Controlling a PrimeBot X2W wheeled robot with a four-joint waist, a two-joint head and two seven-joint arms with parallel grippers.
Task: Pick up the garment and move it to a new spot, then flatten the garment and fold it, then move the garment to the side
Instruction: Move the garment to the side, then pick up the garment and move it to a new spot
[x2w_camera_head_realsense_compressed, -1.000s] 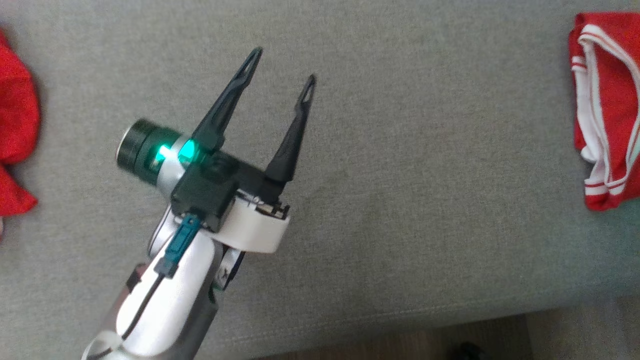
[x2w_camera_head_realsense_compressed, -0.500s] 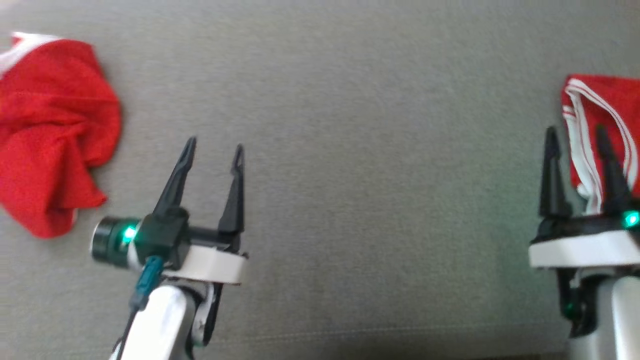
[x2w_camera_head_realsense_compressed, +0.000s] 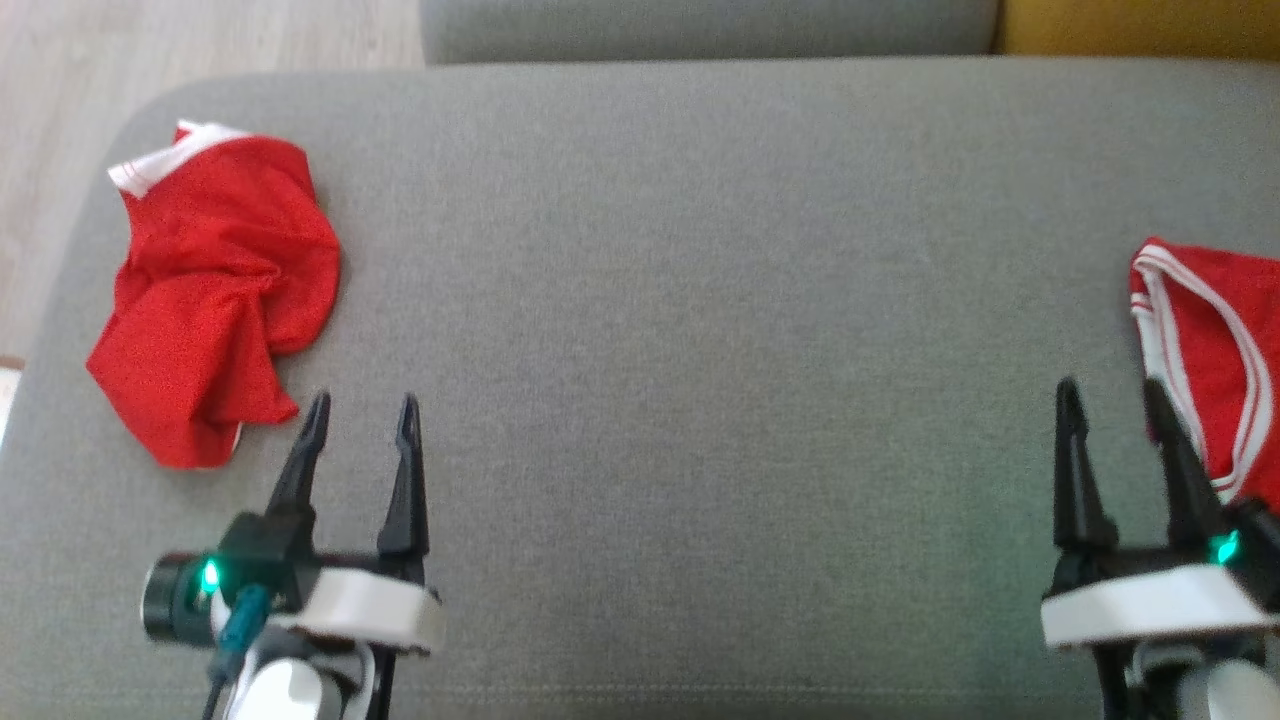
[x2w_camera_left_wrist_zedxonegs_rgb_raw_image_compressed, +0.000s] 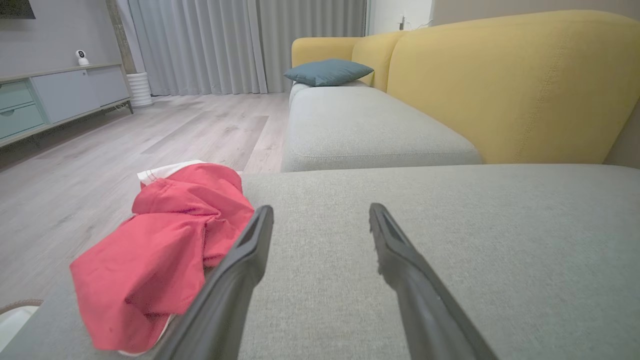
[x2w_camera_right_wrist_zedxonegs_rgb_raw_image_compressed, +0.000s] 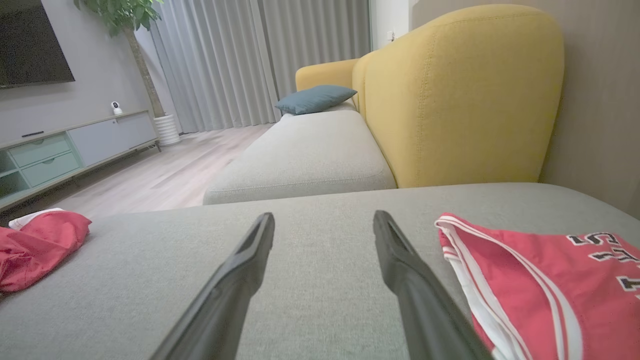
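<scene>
A crumpled red garment (x2w_camera_head_realsense_compressed: 215, 300) with a white hem lies near the left end of the grey cushion (x2w_camera_head_realsense_compressed: 700, 300). My left gripper (x2w_camera_head_realsense_compressed: 362, 402) hangs open just right of it and nearer me, with nothing between its fingers. In the left wrist view the garment (x2w_camera_left_wrist_zedxonegs_rgb_raw_image_compressed: 160, 250) lies just left of the open left gripper (x2w_camera_left_wrist_zedxonegs_rgb_raw_image_compressed: 321, 210). A second red garment (x2w_camera_head_realsense_compressed: 1215, 350), folded flat with white trim, lies at the cushion's right end. My right gripper (x2w_camera_head_realsense_compressed: 1110, 388) stands open beside its left edge. The right wrist view shows this folded garment (x2w_camera_right_wrist_zedxonegs_rgb_raw_image_compressed: 540, 285) with black lettering, right of the open right gripper (x2w_camera_right_wrist_zedxonegs_rgb_raw_image_compressed: 324, 216).
The cushion's left edge drops to a pale wood floor (x2w_camera_head_realsense_compressed: 200, 40). Beyond the cushion are another grey seat (x2w_camera_left_wrist_zedxonegs_rgb_raw_image_compressed: 365, 130), a yellow sofa back (x2w_camera_left_wrist_zedxonegs_rgb_raw_image_compressed: 525, 85) and a blue pillow (x2w_camera_left_wrist_zedxonegs_rgb_raw_image_compressed: 327, 71). A low cabinet (x2w_camera_left_wrist_zedxonegs_rgb_raw_image_compressed: 50, 97) stands along the far wall.
The head camera has swung, so the whole picture shifted and the left garment now shows in full. The left gripper appears lower and farther left in the picture; the right gripper has come into view. Both stay open.
</scene>
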